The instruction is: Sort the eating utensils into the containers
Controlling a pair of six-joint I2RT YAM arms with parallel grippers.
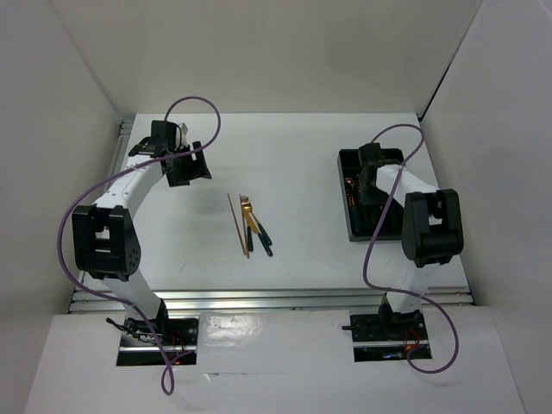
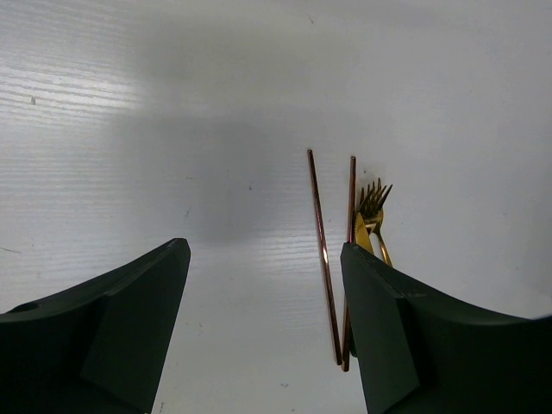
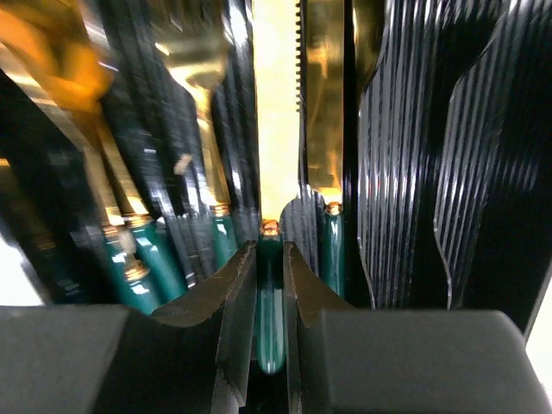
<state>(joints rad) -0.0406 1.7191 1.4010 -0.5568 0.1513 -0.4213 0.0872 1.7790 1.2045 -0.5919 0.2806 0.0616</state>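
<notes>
Two brown chopsticks [image 1: 235, 222] and gold utensils with teal handles [image 1: 252, 220] lie mid-table. My left gripper [image 1: 191, 168] hangs open to their upper left. In the left wrist view its jaws [image 2: 263, 250] are spread wide over bare table. The chopsticks [image 2: 321, 250] and a fork head [image 2: 373, 203] lie by the right finger [image 2: 388, 328], which hides the fork's handle. My right gripper [image 1: 369, 185] is down in the black tray [image 1: 362, 235]. Its jaws [image 3: 270, 250] are shut on a teal-handled utensil [image 3: 270, 310] whose flat gold head [image 3: 276, 103] points away along a compartment.
Several other gold and teal utensils [image 3: 155, 259] lie in the neighbouring compartments, between ribbed black dividers [image 3: 405, 172]. White walls close in the table on the left, back and right. A purple cable [image 1: 207, 116] loops over the left arm.
</notes>
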